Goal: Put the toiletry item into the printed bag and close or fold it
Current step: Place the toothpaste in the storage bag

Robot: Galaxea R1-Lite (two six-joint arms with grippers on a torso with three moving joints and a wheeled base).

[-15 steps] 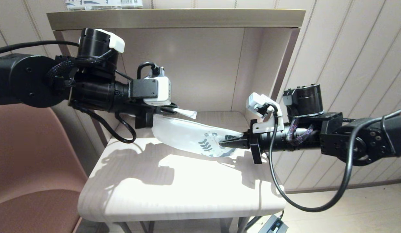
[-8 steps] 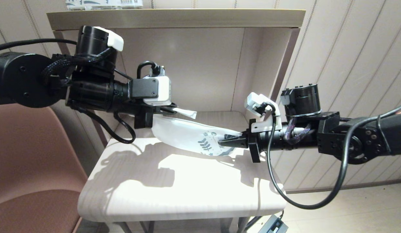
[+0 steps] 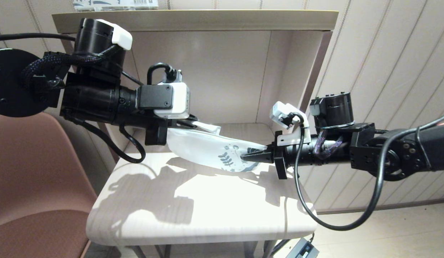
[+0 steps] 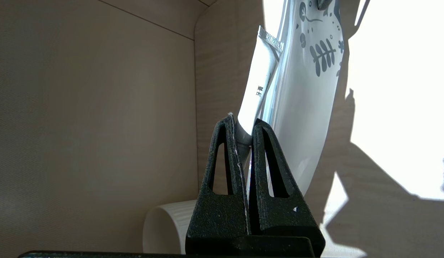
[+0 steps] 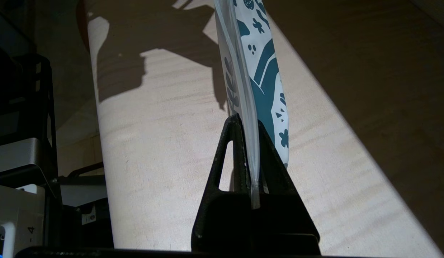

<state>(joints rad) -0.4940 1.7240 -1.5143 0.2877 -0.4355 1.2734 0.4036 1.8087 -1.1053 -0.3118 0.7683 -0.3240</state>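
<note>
The printed bag (image 3: pixel 202 147) hangs stretched between my two grippers above the table, its leaf print at the right end. My right gripper (image 3: pixel 244 157) is shut on that printed end (image 5: pixel 267 71), whose edge runs between the jaws of the right gripper (image 5: pixel 249 120). My left gripper (image 3: pixel 190 123) is shut on the toiletry item (image 3: pixel 208 125), a small flat white tube with a crimped end (image 4: pixel 259 84). It sticks out past the fingertips of the left gripper (image 4: pixel 243 122). The bag's plain end (image 4: pixel 304 107) lies right against the tube; whether it is pinched too is unclear.
The work sits on a pale wooden table (image 3: pixel 193 211) inside an alcove with a top shelf (image 3: pixel 193 19) and a side panel (image 3: pixel 315 79). A printed package (image 3: pixel 114 4) lies on the shelf. A white ribbed cup (image 4: pixel 164 225) stands behind the left gripper. A brown chair (image 3: pixel 35 186) is at the left.
My left arm has drawn back a little to the left and risen slightly. My right gripper has edged left. Both holds are unchanged.
</note>
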